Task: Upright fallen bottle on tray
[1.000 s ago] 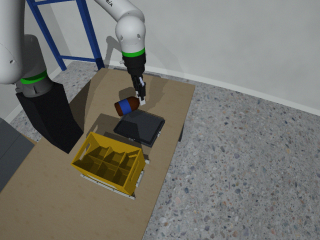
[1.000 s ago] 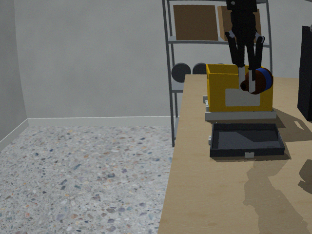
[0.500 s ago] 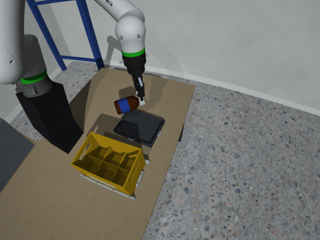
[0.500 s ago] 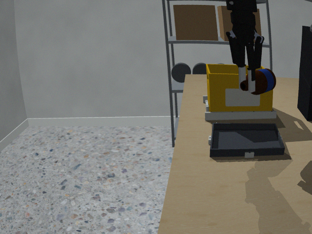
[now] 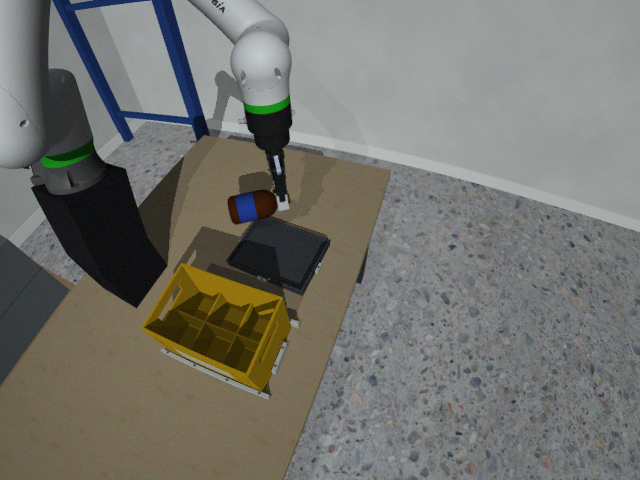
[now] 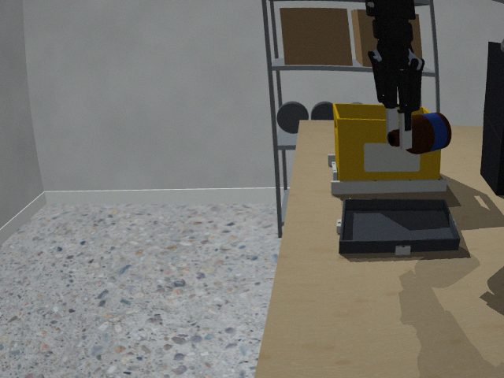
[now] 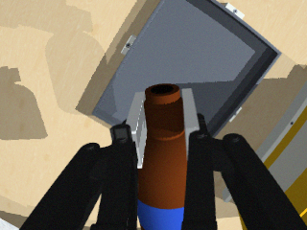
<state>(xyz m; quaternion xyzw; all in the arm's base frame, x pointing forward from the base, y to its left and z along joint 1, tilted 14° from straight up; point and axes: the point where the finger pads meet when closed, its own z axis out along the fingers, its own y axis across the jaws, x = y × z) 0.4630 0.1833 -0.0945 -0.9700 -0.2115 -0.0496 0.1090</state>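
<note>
The brown bottle (image 5: 251,206) (image 6: 425,132) (image 7: 163,172) with a blue label hangs lying sideways in the air. My gripper (image 5: 282,202) (image 6: 399,136) (image 7: 164,104) is shut on its neck. It holds the bottle well above the table, over the far edge of the dark grey tray (image 5: 305,258) (image 6: 401,245) (image 7: 256,45). In the wrist view the bottle's open mouth shows in front of the tray's floor. The tray lies flat on the table and holds nothing.
A yellow crate (image 5: 178,296) (image 6: 353,142) with divided compartments stands on a grey base right next to the tray. The wooden table (image 5: 103,413) (image 6: 346,317) ends close beside both. The arm's black pedestal (image 5: 98,227) stands at the table's side. A metal shelf (image 6: 276,122) stands behind.
</note>
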